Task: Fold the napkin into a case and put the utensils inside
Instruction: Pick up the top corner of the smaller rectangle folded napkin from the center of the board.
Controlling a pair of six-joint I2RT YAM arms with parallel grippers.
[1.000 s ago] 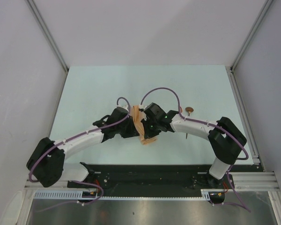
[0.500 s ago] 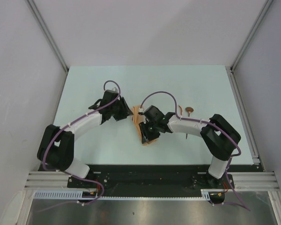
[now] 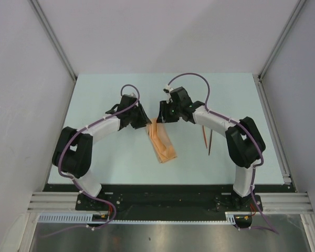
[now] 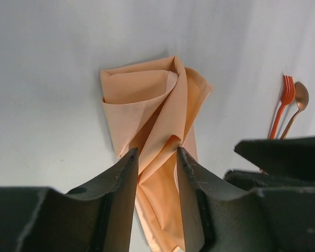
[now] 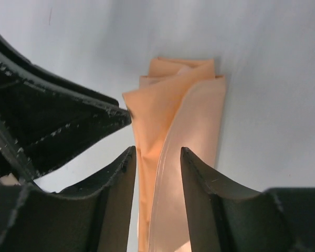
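The peach-orange napkin (image 3: 163,143) lies on the table as a narrow, loosely folded strip, its near end toward the arm bases. My left gripper (image 3: 145,121) hovers at the strip's far left end and my right gripper (image 3: 162,112) just beyond its far end. Both are open. In the left wrist view the rumpled napkin (image 4: 149,102) shows between and past the spread jaws of my left gripper (image 4: 155,157), not pinched. The right wrist view shows the napkin (image 5: 191,113) under my right gripper (image 5: 156,155). The utensils (image 3: 206,137) lie right of the strip: an orange fork (image 4: 281,107) and a spoon (image 4: 298,102).
The pale green table (image 3: 105,94) is walled by grey panels on the left, right and far sides. My right forearm (image 3: 215,122) passes over the utensils' far ends. My left gripper's black body (image 5: 58,123) fills the left side of the right wrist view.
Both grippers have opened and let go of the napkin, then drawn back toward the far side. The napkin now lies as a strip, and the utensils are still in view.
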